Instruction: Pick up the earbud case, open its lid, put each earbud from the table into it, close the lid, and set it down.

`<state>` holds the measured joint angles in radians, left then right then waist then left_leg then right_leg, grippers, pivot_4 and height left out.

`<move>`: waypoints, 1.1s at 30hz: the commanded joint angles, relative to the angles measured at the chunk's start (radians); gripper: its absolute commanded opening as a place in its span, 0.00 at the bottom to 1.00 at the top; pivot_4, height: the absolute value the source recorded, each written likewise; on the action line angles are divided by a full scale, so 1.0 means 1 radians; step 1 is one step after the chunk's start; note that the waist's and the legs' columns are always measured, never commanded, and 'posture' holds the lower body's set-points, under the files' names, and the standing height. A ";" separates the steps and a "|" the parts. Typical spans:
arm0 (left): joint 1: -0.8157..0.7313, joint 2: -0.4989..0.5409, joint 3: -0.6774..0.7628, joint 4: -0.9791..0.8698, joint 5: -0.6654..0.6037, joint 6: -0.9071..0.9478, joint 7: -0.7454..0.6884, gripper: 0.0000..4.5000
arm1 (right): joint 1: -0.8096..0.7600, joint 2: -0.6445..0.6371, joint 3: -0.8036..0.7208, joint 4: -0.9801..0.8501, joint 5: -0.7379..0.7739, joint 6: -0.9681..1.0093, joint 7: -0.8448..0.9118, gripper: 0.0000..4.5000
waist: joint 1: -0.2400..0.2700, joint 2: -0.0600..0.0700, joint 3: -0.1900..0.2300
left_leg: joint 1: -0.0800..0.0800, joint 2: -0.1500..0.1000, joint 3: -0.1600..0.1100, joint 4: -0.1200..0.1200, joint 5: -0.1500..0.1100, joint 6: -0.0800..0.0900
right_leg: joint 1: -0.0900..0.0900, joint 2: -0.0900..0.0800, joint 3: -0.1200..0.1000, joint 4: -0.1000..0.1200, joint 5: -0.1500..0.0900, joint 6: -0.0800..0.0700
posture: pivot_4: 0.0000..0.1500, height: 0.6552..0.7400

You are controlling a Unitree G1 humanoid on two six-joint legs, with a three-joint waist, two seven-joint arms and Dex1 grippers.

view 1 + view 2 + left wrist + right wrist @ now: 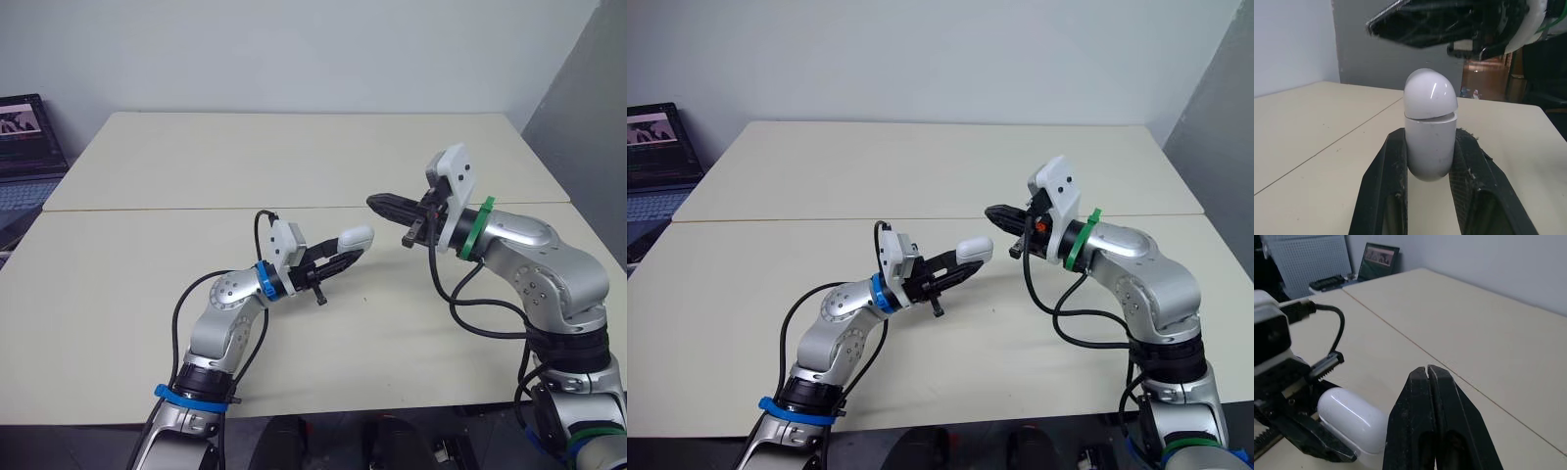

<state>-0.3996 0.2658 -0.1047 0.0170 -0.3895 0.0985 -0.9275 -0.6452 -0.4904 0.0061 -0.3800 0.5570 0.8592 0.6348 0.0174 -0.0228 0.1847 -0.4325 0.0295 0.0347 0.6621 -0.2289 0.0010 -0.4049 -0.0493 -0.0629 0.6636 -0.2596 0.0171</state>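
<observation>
The open dark laptop (pixel 24 137) at the far left edge shows a picture on its screen, but any writing there is too small to read. The left arm comes up from the near edge of the cream two-panel table (pixel 147 294), bends at the elbow and points its blue-ringed wrist toward the right and slightly away. A black cable loops along its side. The left gripper (pixel 345 257) pinches the white glossy pill-shaped earbud case (pixel 353 237) between its two black fingers (pixel 1388 181), one on each side of the lower body. The rounded lid end sticks out past the fingertips. The case is held up near the middle of the table, just on the near side of the seam between the panels. The left wrist view shows the lid sitting on the body, with a thin dark line at the joint. The right arm reaches in from the near right with its green-ringed wrist turned to the left and a white camera block on top of it. The right gripper (pixel 377 204) has its fingers pressed flat together, with nothing between them. Its tip hangs just beside the case's lid end and a little farther back, close to the case but not touching it.
</observation>
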 commanded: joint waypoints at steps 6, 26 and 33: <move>-0.025 -0.006 0.002 -0.011 -0.001 -0.014 0.002 0.17 | 0.030 -0.007 0.113 -0.053 -0.082 0.023 -0.082 0.01 | 0.000 0.000 0.000 | 0.000 0.000 0.000 0.001 0.000 0.000 | 0.000 0.000 0.000 0.001 0.000 0.000 | 1.00 1.00; 0.015 0.071 0.029 -0.095 -0.173 0.554 0.114 0.17 | 0.296 -0.314 -0.027 -0.214 0.017 -0.163 0.309 0.62 | 0.003 0.000 0.000 | 0.000 -0.001 -0.001 0.001 0.000 0.000 | 0.001 0.000 0.000 0.000 -0.002 0.003 | 1.00 1.00; -0.092 0.011 0.124 -0.022 -0.302 1.084 0.346 0.17 | 0.429 -0.361 -0.020 -0.115 -0.088 -0.364 0.365 0.99 | 0.002 0.000 0.000 | 0.001 -0.001 -0.001 0.003 0.001 0.001 | 0.001 0.001 0.000 0.001 -0.002 0.007 | 1.00 1.00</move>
<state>-0.4732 0.2867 -0.0227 -0.0072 -0.6601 1.1094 -0.6265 -0.2105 -0.8532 0.0049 -0.4911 0.4828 0.5389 0.9964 0.0194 -0.0231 0.1846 -0.4317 0.0290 0.0337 0.6650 -0.2271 0.0024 -0.4039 -0.0484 -0.0625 0.6652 -0.2612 0.0247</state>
